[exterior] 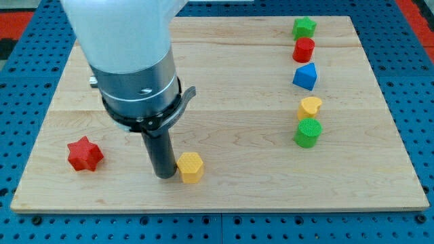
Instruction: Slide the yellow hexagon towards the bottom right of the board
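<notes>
The yellow hexagon (190,167) is found low on the table (224,129), left of centre, close to the view's bottom edge. It stands upright on one flat face. No long axis can be made out: the plan is compact and near-regular, and no single direction of pointing is noted beyond one side wall turned toward the view's bottom.

My tip (164,175) is set on the table immediately at the hexagon's left side, touching it or all but touching; the exact contact cannot be confirmed. No pincer is fitted to this arm, so an open or closed state cannot be told; only a plain rod is present.

Risks are judged as follows. The tip sits slightly below the block's centre line, so a push straight to the view's right may be off-centre; the hexagon could be rotated and slip off the tip toward the view's top. The bottom edge of the table is near, so any downward component applied too early could carry the block over the edge.

Further out, a red star (85,153) lies well to the left. At the view's right a column is recorded: green star (304,27), red cylinder (304,49), blue block (306,76), yellow heart-like block (310,108), green cylinder (308,133). The green cylinder lies nearest the intended path and could be struck if the push drifts upward.
</notes>
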